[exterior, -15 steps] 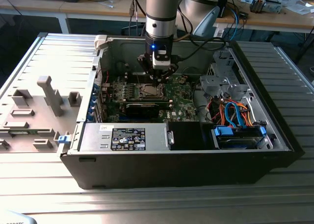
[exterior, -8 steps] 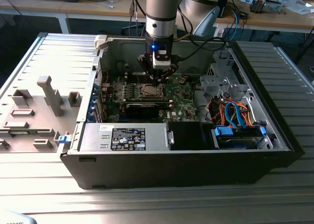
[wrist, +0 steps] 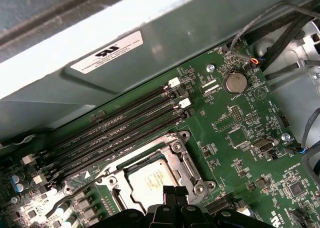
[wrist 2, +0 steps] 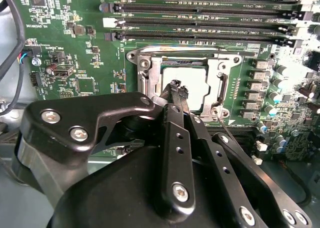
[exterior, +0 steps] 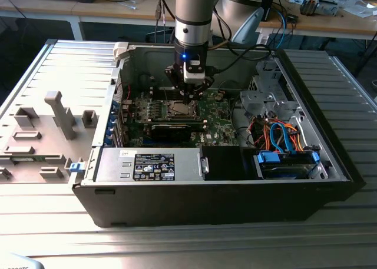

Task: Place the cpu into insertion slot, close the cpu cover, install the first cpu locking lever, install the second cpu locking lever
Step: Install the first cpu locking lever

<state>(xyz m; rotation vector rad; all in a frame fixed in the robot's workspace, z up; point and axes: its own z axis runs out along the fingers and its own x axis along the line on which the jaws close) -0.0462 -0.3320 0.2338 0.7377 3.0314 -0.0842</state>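
A ribbed metal surface (exterior: 53, 222) carried the open computer case (exterior: 330, 133), a grey tray of part holders lying flat on the exterior view's left. The arm (exterior: 193, 16) stood down inside the case over the green board (exterior: 221, 125), beyond the silver-grey power-supply box (exterior: 150, 165). Blue and orange cables (exterior: 283, 130) lay close together, on the exterior view's right. Long memory slots (wrist 2: 200, 23) ran just beside the insertion slot (exterior: 179, 109), where the cpu (wrist 2: 192, 81) sat under the flat cpu cover (wrist 2: 218, 86). The claw (wrist 2: 178, 89) hung narrow, tips almost together, over the cpu's edge, gripping nothing I could make out. Its black links (wrist 2: 175, 138) hid the slot's near side.
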